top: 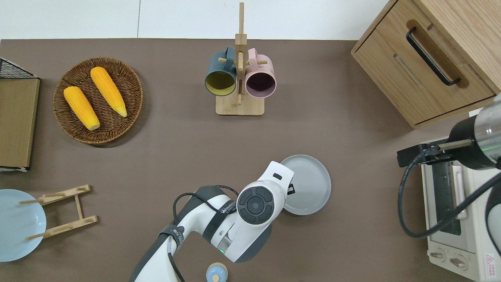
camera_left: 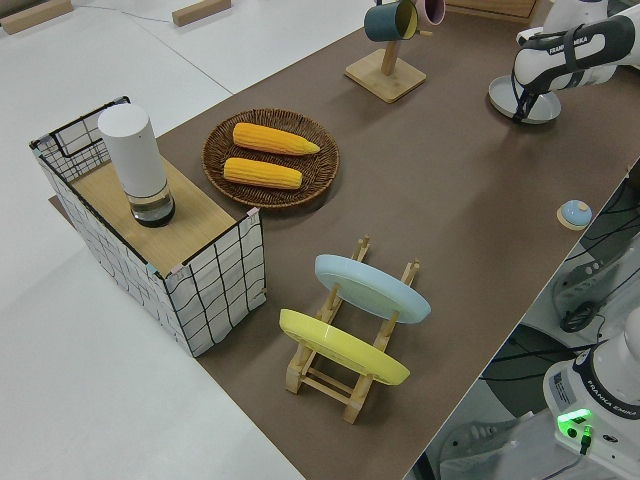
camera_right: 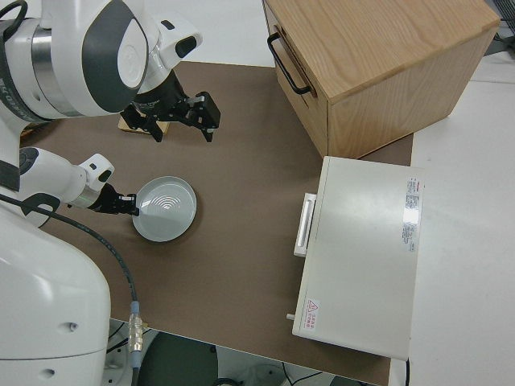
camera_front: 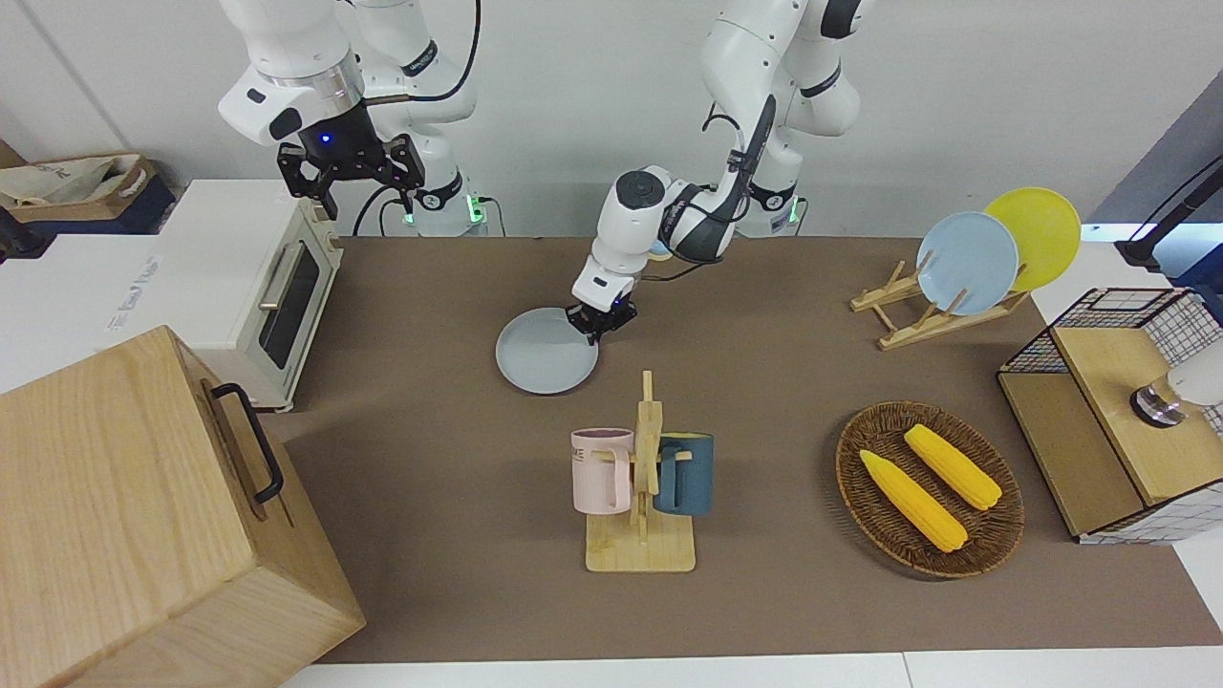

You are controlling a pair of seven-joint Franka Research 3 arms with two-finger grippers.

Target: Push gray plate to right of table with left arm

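Gray plate (camera_front: pixel 545 365) flat on the table (top: pixel 172 156), about midway along its length and in the half nearer the robots, nearer to them than the mug rack (camera_front: pixel 642 497) with its pink mug (camera_front: pixel 601 469) and dark blue mug (camera_front: pixel 685 475). Left gripper (camera_front: pixel 599 320) low at the plate's rim, on the side toward the left arm's end of the table, seemingly touching the rim. Fingers closed. Left arm (top: pixel 235 219) bent low over the table. Right gripper (camera_front: pixel 352 172) parked, fingers spread apart and holding nothing.

Toward the right arm's end: white toaster oven (camera_front: pixel 258 287) and wooden drawer box (camera_front: pixel 143 516) at the table's edge. Toward the left arm's end: wicker basket (camera_front: pixel 865 478) holding two corn cobs (camera_front: pixel 930 485), a wooden plate rack (camera_front: pixel 917 315) carrying a light blue plate (camera_front: pixel 967 263) and a yellow plate (camera_front: pixel 1041 229), and a wire crate (camera_front: pixel 1127 420) at the table's end.
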